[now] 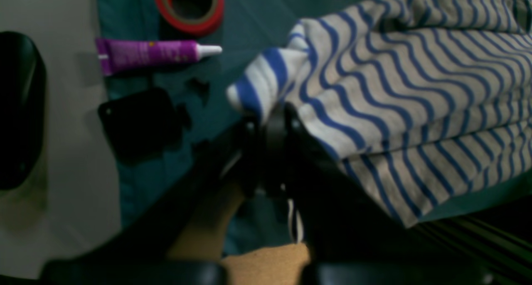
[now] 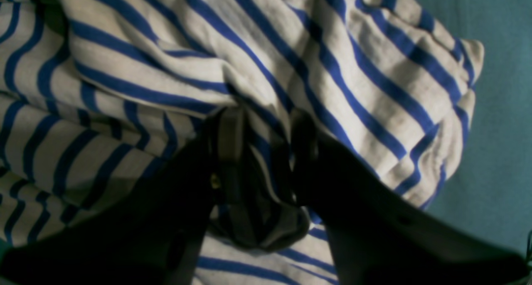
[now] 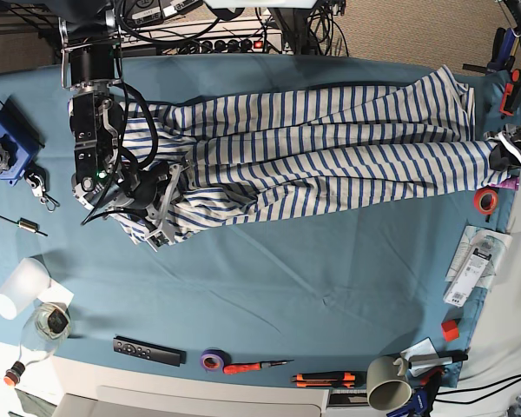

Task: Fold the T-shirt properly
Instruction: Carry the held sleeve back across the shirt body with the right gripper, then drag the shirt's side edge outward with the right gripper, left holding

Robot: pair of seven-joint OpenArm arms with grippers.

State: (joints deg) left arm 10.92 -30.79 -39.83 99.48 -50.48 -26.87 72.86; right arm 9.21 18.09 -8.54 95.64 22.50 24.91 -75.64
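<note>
The T-shirt lies stretched lengthwise across the far side of the worktop, the left gripper pinching one end closed, the right gripper parted around bunched cloth at the opposite end.

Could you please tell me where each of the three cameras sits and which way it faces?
Left wrist: rides the left arm, looking past the left claw at the T-shirt, shut on its corner.
Right wrist: rides the right arm; right claw straddles a fold.
Base: overhead, facing down on the table cloth and both arms.
All three share the T-shirt.
</note>
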